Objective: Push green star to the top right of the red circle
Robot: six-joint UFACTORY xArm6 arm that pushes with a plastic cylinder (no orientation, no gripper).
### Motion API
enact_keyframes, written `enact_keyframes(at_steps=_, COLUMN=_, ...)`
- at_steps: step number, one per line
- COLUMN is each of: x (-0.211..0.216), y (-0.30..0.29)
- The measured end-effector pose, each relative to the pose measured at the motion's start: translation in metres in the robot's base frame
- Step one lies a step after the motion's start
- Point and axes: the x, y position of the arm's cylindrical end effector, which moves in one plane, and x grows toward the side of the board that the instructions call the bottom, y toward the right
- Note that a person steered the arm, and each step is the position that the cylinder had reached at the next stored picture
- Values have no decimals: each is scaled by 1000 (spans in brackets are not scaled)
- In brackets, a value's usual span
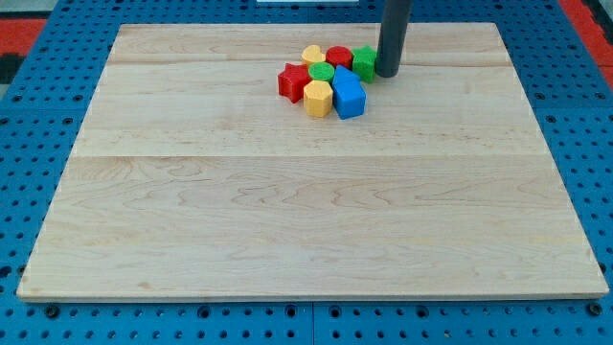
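Note:
The green star point(364, 62) sits at the right end of a tight cluster near the view's top centre, touching the right side of the red circle point(339, 57). My tip point(387, 73) stands just right of the green star, touching or nearly touching it. A yellow heart point(313, 56) lies left of the red circle. A green circle point(322, 73), a red star point(292, 80), a yellow hexagon point(318, 98) and a blue block point(349, 94) lie below them.
The blocks rest on a wooden board point(306, 211) set on a blue perforated table point(38, 115). The board's top edge runs close behind the cluster.

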Motion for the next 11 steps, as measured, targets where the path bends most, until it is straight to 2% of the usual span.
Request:
enact_keyframes(at_steps=9, x=-39, y=2)
enact_keyframes(at_steps=10, x=-39, y=9)
enact_keyframes(at_steps=11, x=-18, y=30)
